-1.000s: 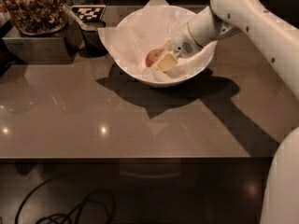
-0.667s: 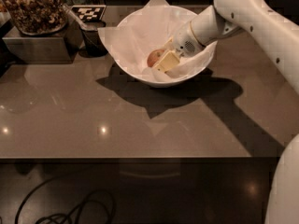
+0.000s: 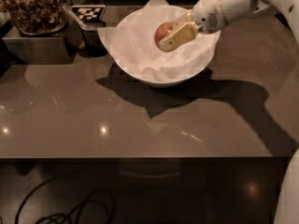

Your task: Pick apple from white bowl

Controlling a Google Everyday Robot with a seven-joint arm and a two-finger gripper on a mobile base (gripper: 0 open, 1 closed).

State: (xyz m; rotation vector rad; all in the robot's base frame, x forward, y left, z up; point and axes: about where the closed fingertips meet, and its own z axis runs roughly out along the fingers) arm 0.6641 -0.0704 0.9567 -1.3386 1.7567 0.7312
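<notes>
Since the grasp looks made to me, I judge the step in hand to be the lift-out, with the reach and the closing done.

Across the wide brown countertop [image 3: 140,125] the white arm [image 3: 238,1] reaches in from the right and casts a long shadow under itself. It angles down over the far right rim of the white bowl [image 3: 156,80], which stands near the back of the counter. The bowl's crinkled paper lining [image 3: 133,43] pokes pointed corners over the rim.

The gripper [image 3: 169,34] is inside the bowl's opening, above the paper. The red-orange apple [image 3: 161,31] sits in it, towards the back of the bowl. I cannot tell from here whether its underside is clear of the paper.

My next move, as I see it, is a straight rise until the fruit is above the rim and the paper corners. I would then pull back towards the right. A sideways drag before that could catch the lining or nudge the bowl.

The fingers [image 3: 180,35] are closed about as wide as the apple. The near cream pad lies across its front right side. The other reaches behind it, so the fruit is pinched between them.
</notes>
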